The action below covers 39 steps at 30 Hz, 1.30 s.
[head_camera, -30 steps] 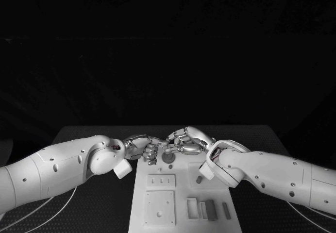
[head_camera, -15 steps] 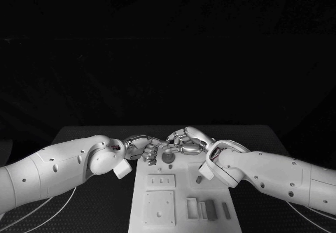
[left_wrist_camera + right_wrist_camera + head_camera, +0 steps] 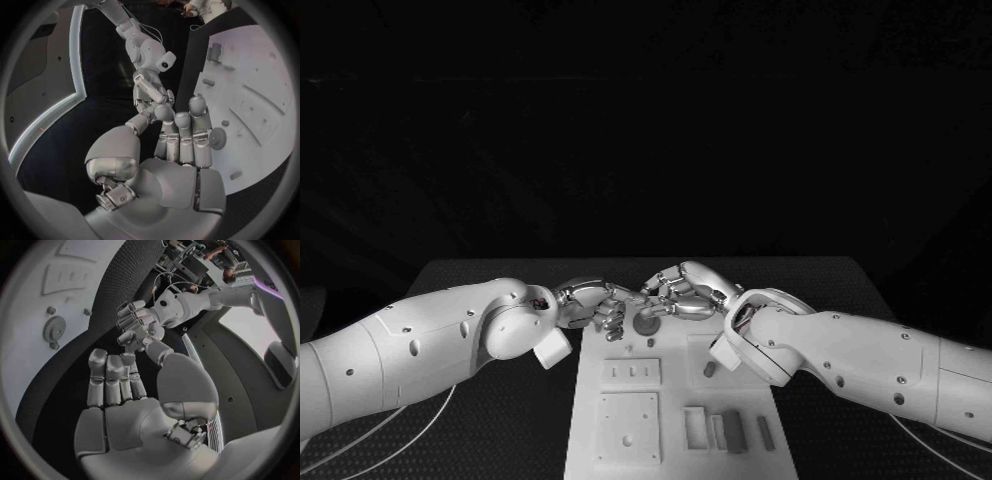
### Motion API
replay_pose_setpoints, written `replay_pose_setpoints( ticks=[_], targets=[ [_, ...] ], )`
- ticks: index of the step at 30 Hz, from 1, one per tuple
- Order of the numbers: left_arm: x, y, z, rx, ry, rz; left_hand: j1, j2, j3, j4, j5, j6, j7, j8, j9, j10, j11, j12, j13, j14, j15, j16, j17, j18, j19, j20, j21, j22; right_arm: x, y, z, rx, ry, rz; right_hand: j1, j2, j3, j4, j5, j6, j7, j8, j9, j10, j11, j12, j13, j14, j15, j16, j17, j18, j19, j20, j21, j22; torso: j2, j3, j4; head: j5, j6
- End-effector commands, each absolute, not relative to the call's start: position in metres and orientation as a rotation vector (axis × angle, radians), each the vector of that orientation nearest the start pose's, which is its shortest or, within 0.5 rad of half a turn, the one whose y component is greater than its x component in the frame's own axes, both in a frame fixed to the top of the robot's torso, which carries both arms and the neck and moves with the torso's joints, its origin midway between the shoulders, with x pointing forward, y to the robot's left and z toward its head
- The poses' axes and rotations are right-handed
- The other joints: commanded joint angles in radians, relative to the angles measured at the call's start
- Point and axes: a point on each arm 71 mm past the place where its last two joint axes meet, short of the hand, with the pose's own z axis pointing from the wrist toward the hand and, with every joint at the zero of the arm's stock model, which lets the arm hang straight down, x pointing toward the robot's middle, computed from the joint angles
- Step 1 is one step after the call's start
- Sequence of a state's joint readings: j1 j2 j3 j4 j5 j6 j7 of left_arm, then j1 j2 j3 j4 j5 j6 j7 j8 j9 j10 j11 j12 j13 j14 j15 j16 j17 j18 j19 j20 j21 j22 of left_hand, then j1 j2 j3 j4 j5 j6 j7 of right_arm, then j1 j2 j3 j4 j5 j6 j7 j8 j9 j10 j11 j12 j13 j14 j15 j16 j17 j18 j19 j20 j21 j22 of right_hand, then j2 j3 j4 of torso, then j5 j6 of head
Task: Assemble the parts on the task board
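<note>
Black table ran across the lower half of the head view under a dark background, with the white task board lying lengthwise at lower centre. At the board's far end the left hand and the right hand met almost fingertip to fingertip, just above a round grey part set on the board. From the head view it was hard to make out whether either hand held anything. The left wrist view showed that hand's fingers held straight and close together, nothing visible in them, beside the round part. The right wrist view showed its fingers likewise straight and narrow, over dark mat, the gear-like part lying apart on the board. Nearer in the head view, grey bar parts lay at the lower right of the board, just above the frame's bottom. Open table lay on both sides of the board beyond the arms
</note>
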<state>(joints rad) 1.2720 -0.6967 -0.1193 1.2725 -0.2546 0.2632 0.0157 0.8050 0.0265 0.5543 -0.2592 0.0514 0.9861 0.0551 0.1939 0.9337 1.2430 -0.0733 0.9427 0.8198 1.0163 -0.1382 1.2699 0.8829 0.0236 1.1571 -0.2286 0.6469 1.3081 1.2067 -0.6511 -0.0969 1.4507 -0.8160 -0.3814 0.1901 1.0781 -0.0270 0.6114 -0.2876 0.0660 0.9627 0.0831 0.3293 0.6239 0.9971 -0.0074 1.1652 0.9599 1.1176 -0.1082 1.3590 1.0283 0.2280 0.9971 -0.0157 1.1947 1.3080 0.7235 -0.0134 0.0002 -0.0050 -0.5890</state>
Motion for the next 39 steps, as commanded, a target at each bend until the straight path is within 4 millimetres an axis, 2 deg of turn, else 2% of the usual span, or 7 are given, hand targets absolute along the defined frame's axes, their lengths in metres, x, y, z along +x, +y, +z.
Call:
replay_pose_setpoints(
  ticks=[1, 19, 23, 29, 32, 35, 39],
  targets=[
    [0.511, 0.178, -0.21, -0.74, 2.187, -1.48, -0.012, -0.001, -0.026, -0.014, 0.0, 0.038, 0.026, -0.013, -0.017, -0.085, 0.043, -0.001, 0.001, -0.007, 0.006, -0.003, -0.003, 0.015, -0.011, -0.003, -0.007, 0.013, 0.484, -0.119, -0.194, 0.233, 1.671, 1.25, 0.0, 0.009, 0.007, -0.001, 0.003, 0.055, 0.009, 0.016, 0.04, -0.001, -0.008, -0.003, -0.002, 0.0, -0.009, -0.003, -0.002, 0.034, 0.006, -0.005, 0.004, 0.014, 0.0, 0.0005, -0.0003, 0.001, 0.0],
    [0.515, 0.187, -0.212, -0.788, 2.169, -1.409, -0.108, -0.087, -0.098, 0.041, -0.003, -0.071, 0.069, -0.094, -0.1, -0.128, 0.083, -0.004, -0.005, -0.042, 0.042, -0.008, -0.019, 0.036, -0.037, 0.031, -0.036, 0.008, 0.489, -0.131, -0.197, 0.25, 1.668, 1.223, 0.001, 0.01, 0.012, -0.002, 0.003, 0.057, 0.008, 0.017, 0.045, 0.003, -0.01, -0.003, -0.002, 0.002, -0.011, -0.003, -0.002, 0.034, 0.007, -0.007, 0.005, 0.015, 0.0, 0.0001, -0.0007, -0.001, -0.005],
    [0.517, 0.196, -0.212, -0.765, 2.143, -1.363, -0.136, -0.099, -0.135, 0.015, 0.0, -0.138, 0.096, -0.125, -0.123, -0.192, 0.11, -0.048, -0.03, -0.097, 0.07, -0.047, -0.04, 0.037, -0.094, 0.057, -0.074, -0.003, 0.496, -0.142, -0.2, 0.293, 1.672, 1.199, 0.001, 0.01, 0.013, -0.003, 0.003, 0.058, 0.007, 0.017, 0.046, 0.003, -0.01, -0.003, -0.002, 0.002, -0.011, -0.003, -0.001, 0.034, 0.007, -0.007, 0.005, 0.015, -0.001, -0.0007, -0.0008, -0.004, -0.003],
    [0.523, 0.211, -0.209, -0.755, 2.038, -1.304, -0.14, -0.107, -0.136, -0.016, 0.0, -0.177, 0.131, -0.107, -0.131, -0.308, 0.146, -0.14, -0.098, -0.214, 0.124, -0.131, -0.096, 0.025, -0.206, 0.113, -0.168, -0.046, 0.503, -0.158, -0.203, 0.338, 1.682, 1.165, 0.001, 0.01, 0.014, -0.003, 0.003, 0.058, 0.007, 0.017, 0.047, 0.004, -0.01, -0.003, -0.002, 0.003, -0.012, -0.002, -0.001, 0.034, 0.007, -0.007, 0.005, 0.015, 0.0, -0.0007, -0.0011, -0.007, -0.001],
    [0.527, 0.217, -0.205, -0.702, 1.946, -1.252, -0.089, -0.092, -0.116, -0.028, -0.002, -0.175, 0.138, -0.088, -0.131, -0.36, 0.159, -0.19, -0.14, -0.266, 0.157, -0.176, -0.131, 0.023, -0.251, 0.144, -0.212, -0.069, 0.505, -0.162, -0.206, 0.379, 1.707, 1.168, 0.001, 0.01, 0.014, -0.003, 0.003, 0.058, 0.007, 0.017, 0.047, 0.004, -0.01, -0.003, -0.002, 0.003, -0.012, -0.002, -0.001, 0.034, 0.007, -0.007, 0.005, 0.015, 0.0, -0.0006, -0.0011, -0.008, -0.001],
    [0.529, 0.218, -0.196, -0.515, 1.81, -1.163, 0.043, -0.093, -0.087, -0.03, 0.005, -0.151, 0.134, -0.054, -0.13, -0.379, 0.164, -0.225, -0.182, -0.282, 0.186, -0.208, -0.169, 0.033, -0.267, 0.174, -0.246, -0.093, 0.507, -0.165, -0.21, 0.441, 1.755, 1.183, 0.001, 0.009, 0.015, -0.003, 0.003, 0.059, 0.007, 0.017, 0.047, 0.004, -0.01, -0.003, -0.002, 0.003, -0.012, -0.002, -0.001, 0.034, 0.007, -0.007, 0.005, 0.015, 0.0, -0.001, -0.0009, -0.011, 0.003],
    [0.526, 0.212, -0.182, -0.111, 1.611, -1.015, 0.245, -0.131, -0.014, -0.028, 0.019, -0.1, 0.114, -0.016, -0.145, -0.349, 0.154, -0.226, -0.215, -0.254, 0.19, -0.205, -0.195, 0.045, -0.235, 0.181, -0.249, -0.102, 0.508, -0.169, -0.219, 0.565, 1.878, 1.232, 0.0, 0.01, 0.015, -0.002, 0.003, 0.059, 0.007, 0.017, 0.048, 0.005, -0.01, -0.003, -0.002, 0.002, -0.012, -0.003, -0.002, 0.034, 0.007, -0.007, 0.005, 0.015, 0.001, -0.0025, 0.0005, -0.016, 0.006]
  ],
)
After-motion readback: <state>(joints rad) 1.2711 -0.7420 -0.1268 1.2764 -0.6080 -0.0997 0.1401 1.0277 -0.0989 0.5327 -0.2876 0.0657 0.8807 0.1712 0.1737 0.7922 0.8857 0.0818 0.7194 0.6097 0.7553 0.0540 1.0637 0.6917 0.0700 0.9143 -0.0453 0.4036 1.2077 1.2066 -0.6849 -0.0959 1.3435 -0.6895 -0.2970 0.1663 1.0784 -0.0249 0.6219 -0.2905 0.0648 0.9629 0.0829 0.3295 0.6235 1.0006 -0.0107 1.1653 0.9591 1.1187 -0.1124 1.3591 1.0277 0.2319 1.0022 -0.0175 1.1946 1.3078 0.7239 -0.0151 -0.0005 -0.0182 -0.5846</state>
